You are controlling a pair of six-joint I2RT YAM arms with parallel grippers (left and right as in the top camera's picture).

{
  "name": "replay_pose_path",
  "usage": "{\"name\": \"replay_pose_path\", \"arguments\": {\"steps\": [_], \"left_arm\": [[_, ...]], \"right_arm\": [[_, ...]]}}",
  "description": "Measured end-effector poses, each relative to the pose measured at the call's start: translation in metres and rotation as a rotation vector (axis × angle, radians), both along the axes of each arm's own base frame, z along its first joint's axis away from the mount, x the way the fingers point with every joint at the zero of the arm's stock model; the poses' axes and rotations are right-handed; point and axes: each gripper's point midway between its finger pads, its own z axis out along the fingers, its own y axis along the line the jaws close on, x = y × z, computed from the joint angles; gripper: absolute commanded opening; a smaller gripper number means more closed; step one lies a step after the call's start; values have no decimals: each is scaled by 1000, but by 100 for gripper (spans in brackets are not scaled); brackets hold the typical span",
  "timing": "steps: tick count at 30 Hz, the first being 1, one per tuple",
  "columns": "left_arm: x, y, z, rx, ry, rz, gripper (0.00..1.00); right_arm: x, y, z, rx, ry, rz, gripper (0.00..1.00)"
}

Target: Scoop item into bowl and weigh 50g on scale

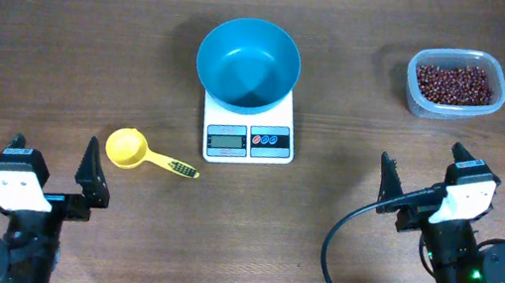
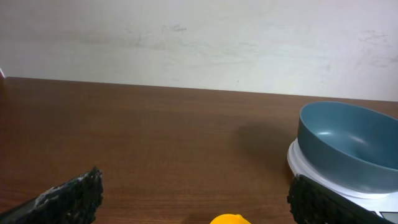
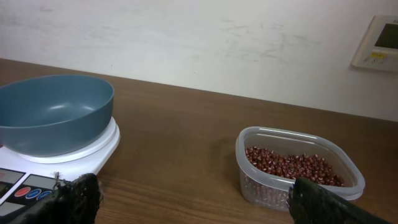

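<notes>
Left hand (image 1: 56, 141): released, jaws spread wide, nothing between them. I hold it at the lower left of the overhead frame, facing the scoop (image 1: 136, 151), because I judge that is the tool I must take up first.
Right hand (image 1: 421, 153): also released and empty, at the lower right of the frame. It points towards the tub (image 1: 414, 70), where it could steady it if scooping calls for that.
Table (image 1: 71, 14): dark brown wood, carrying everything.
Bowl (image 1: 247, 61): teal-blue, deep, upright and empty at upper centre. It sits on the scale (image 1: 248, 139), so whatever goes in is weighed at once.
Scale: white and square under the bowl. Its display and its red and blue buttons lie on the near edge, uncovered, but I cannot read the display.
Tub: clear plastic at upper right, well apart from the bowl, with no lid on, so it is open to a scoop.
Scoop: yellow, lying flat on the table below and left of the scale. Its cup is towards my left hand and its handle points to frame right, so I would have to reach past the cup for the handle.
Beans (image 1: 454, 83): dark red-brown, all in the tub and none in the bowl. By my judgement the scooping is not yet begun.
</notes>
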Motion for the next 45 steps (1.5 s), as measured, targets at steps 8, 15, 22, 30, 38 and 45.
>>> {"name": "replay_pose_path", "arguments": {"steps": [8, 15, 22, 30, 38, 45], "left_arm": [[0, 0, 0, 0, 0, 0, 99], [0, -1, 0, 0, -1, -7, 99], [-2, -16, -4, -25, 34, -93, 99], [-22, -24, -1, -71, 209, -116, 99], [-39, -29, 17, -84, 253, -130, 99], [-44, -35, 7, -101, 298, -159, 99]], "right_arm": [[0, 0, 0, 0, 0, 0, 99], [0, 0, 0, 0, 0, 0, 99], [0, 0, 0, 0, 0, 0, 99], [0, 0, 0, 0, 0, 0, 99], [0, 0, 0, -1, 0, 0, 99], [0, 0, 0, 0, 0, 0, 99]]}}
